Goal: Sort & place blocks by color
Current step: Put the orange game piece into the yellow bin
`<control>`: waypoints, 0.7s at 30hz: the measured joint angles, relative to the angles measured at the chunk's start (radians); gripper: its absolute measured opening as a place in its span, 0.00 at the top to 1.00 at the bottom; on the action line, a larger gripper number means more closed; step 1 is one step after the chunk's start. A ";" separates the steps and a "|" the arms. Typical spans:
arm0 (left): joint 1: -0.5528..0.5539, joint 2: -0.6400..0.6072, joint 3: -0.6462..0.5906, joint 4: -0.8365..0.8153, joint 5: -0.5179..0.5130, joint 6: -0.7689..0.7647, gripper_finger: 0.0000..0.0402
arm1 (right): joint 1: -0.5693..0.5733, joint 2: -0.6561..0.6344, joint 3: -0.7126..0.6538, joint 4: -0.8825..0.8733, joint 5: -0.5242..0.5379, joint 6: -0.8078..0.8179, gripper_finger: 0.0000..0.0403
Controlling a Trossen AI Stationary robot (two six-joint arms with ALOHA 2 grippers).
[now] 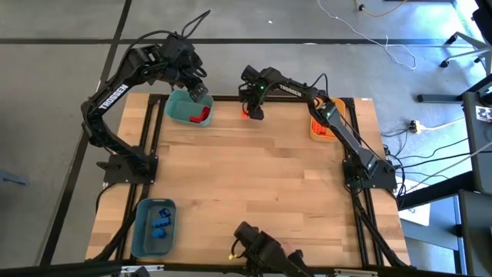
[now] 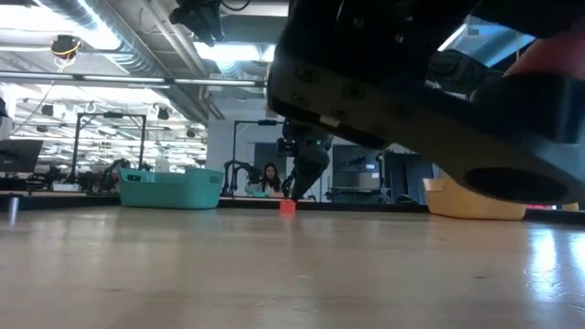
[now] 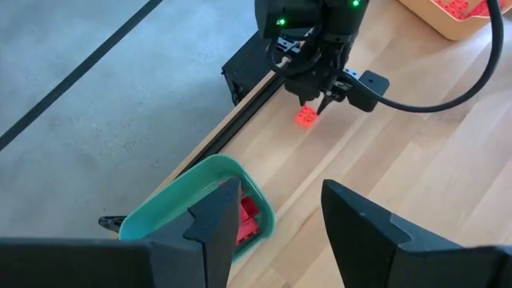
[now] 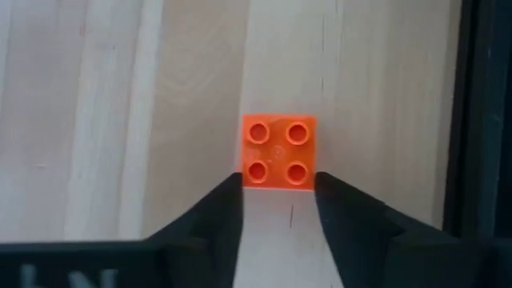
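A small orange-red block with four studs (image 4: 278, 152) lies flat on the table near its far edge (image 1: 247, 112) (image 2: 287, 207) (image 3: 305, 117). My right gripper (image 4: 278, 186) (image 1: 252, 109) hangs just above it, pointing down and open. A fingertip stands over each side of the block, and neither touches it. My left gripper (image 3: 276, 224) (image 1: 197, 91) hovers open and empty over the teal bin (image 1: 178, 110) (image 3: 172, 196) at the far left. That bin holds red blocks (image 1: 201, 117) (image 3: 250, 216).
A yellow-orange bin (image 1: 318, 128) (image 2: 471, 201) with orange blocks stands at the far right. A grey-blue bin (image 1: 142, 231) with blue blocks (image 1: 161, 223) stands at the near left. A dark device (image 1: 261, 248) sits at the near edge and fills the low view's upper right (image 2: 430, 82). A person (image 2: 271, 178) sits beyond the table.
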 joint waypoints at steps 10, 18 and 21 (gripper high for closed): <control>0.000 0.000 0.000 0.000 0.000 0.000 0.58 | 0.003 0.000 0.000 -0.003 0.095 0.071 0.90; 0.000 0.000 0.000 0.000 0.000 0.000 0.58 | 0.002 -0.021 0.004 -0.075 0.192 0.068 0.97; 0.000 0.000 0.000 0.000 0.000 0.000 0.58 | 0.002 -0.044 0.007 -0.082 0.187 0.057 0.99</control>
